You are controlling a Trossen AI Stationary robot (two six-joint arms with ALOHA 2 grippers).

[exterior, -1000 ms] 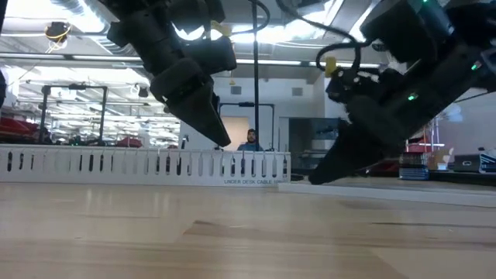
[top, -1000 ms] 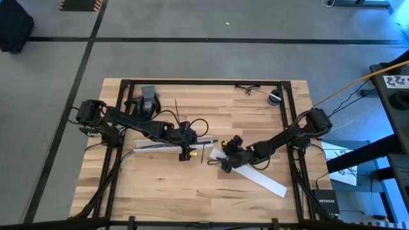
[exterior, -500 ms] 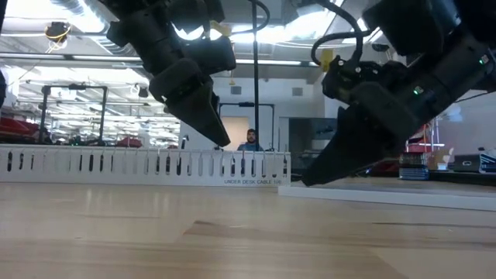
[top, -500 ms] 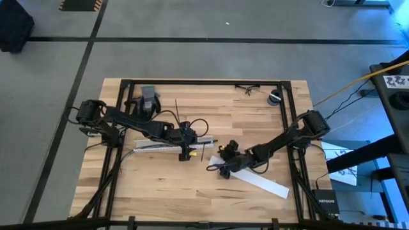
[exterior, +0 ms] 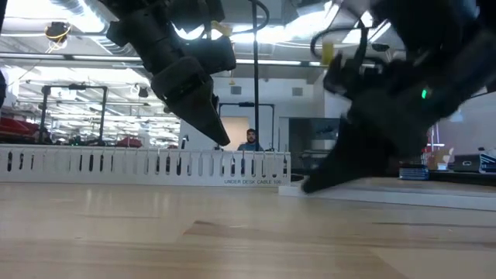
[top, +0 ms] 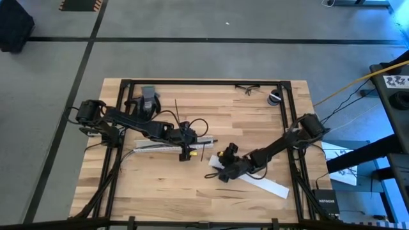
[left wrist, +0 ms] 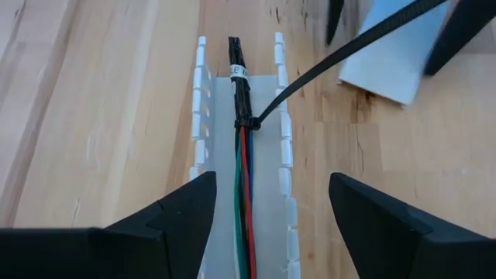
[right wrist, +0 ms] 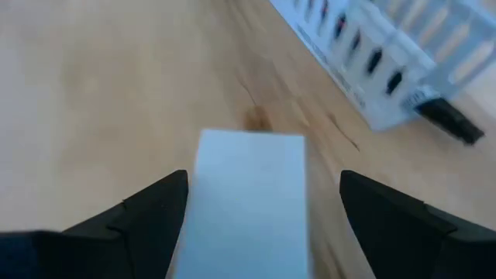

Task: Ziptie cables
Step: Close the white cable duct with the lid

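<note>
Item: right gripper (top: 217, 176), near the middle of our table (top: 255, 115). Fingers spread wide, nothing between them; in its wrist view they straddle the end of a flat white cover strip (right wrist: 249, 203). We hold this arm low, reaching in from the right, tips almost at the wood.
Risk: we judge that if we close here we clamp the strip, not the tie, and drag it across the boards.

Item: left gripper (left wrist: 267, 232), also near the middle. Fingers apart and empty, poised above the white slotted channel (left wrist: 267, 167); arm stretched in from the left, wrist pitched down.
Risk: lowering carelessly could catch the channel's slotted walls and shift it.

Item: the cables (left wrist: 242, 159), lying lengthwise inside the channel, red, green and dark strands together.

Item: ziptie (left wrist: 341, 54), looped round the bundle, long tail running out over the channel wall toward the white strip.
Risk: we cannot tell whether the loop is snug; a sideways pull on the tail could lift the bundle out.
</note>
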